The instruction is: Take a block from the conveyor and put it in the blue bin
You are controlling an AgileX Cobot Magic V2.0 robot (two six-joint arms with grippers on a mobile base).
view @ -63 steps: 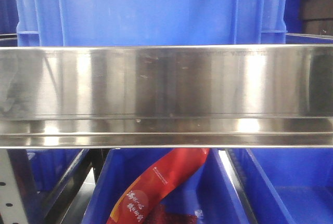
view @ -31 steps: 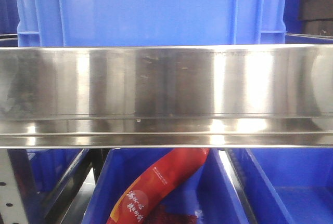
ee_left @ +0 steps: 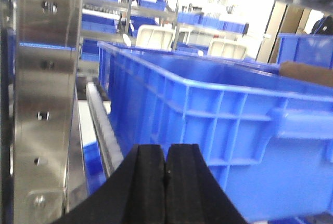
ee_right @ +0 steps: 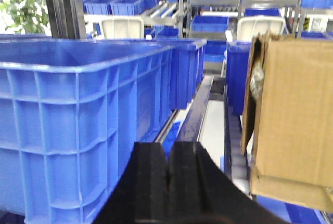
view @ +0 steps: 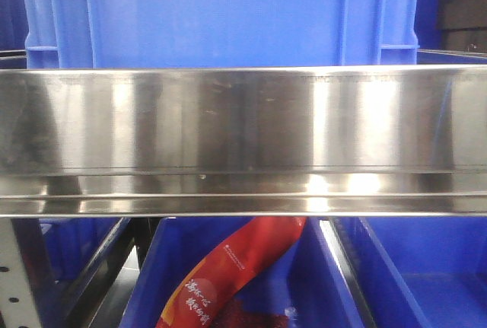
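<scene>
A broad horizontal band of brushed stainless steel (view: 243,119) runs across the whole width, catching bright vertical glints, with a narrower stepped lip (view: 243,195) along its lower edge. Above and behind it stands a large blue ribbed plastic crate (view: 221,16) — only its lower wall shows. Below the steel, open blue plastic bins (view: 426,267) sit side by side; the middle one (view: 148,282) holds a glossy red printed packet (view: 228,271) lying at a slant — its lettering too small to read.

red packet (view: 228,275) w/ white print, chars too small to read
</scene>
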